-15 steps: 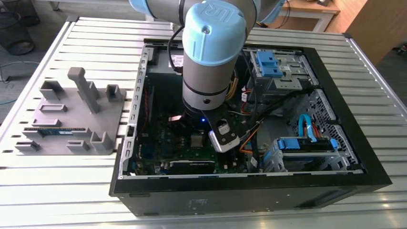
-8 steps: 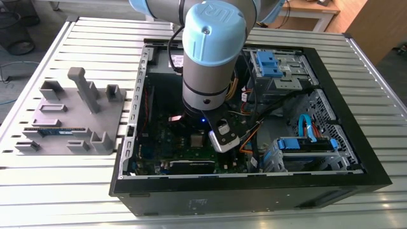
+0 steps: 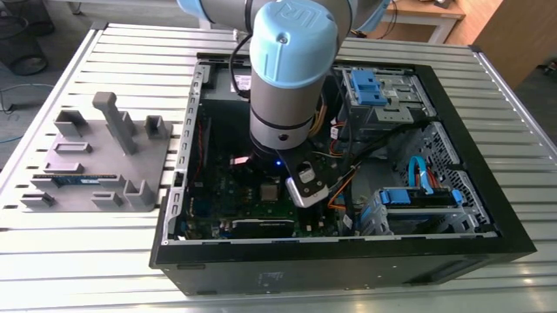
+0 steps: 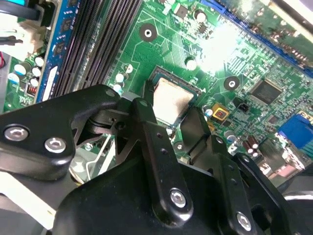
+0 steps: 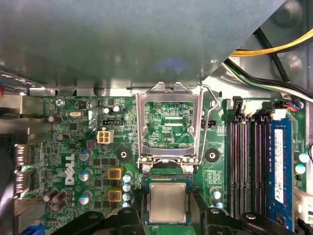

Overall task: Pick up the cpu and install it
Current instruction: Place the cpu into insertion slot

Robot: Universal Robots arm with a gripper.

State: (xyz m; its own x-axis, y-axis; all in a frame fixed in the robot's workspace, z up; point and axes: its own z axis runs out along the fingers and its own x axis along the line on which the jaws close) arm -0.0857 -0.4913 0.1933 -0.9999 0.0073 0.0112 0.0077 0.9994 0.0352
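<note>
1. In the exterior view, a slatted metal desk (image 3: 78, 261) carries an open computer case (image 3: 348, 267) that lies on its side across the middle of the frame. The arm (image 3: 287, 78) stands at the top centre, with its tip inside the case.
2. The cpu (image 3: 270, 191) sits in the lower middle of that view. It lies flat on the green motherboard (image 3: 218, 202), just to the exterior view's left of the arm's tip.
3. In both wrist views the cpu lies flat and square in its socket, with its silver top facing up.
4. The black fingers (image 4: 146, 132) stand one on each side of the cpu and are not yet closed against two opposite edges of it. In the first wrist view the fingers (image 5: 210, 220) flank the chip without gripping it.
5. The metal socket frame (image 5: 142, 127) is swung open just beside the cpu, with its hinge at the socket's edge. The board shows through its window, and a wire lever (image 5: 203, 122) runs along one side.
6. Black memory slots (image 5: 244, 161) lie near the socket. A blue memory stick (image 5: 279, 161) sits in the slot farthest from the cpu.
7. Yellow and black cables (image 5: 274, 46) pass the board's corner.
8. On the exterior view's left, a grey tray (image 3: 96, 189) rests on the desk beside the case, well apart from the arm. A second memory stick (image 3: 77, 177) lies in it.
</note>
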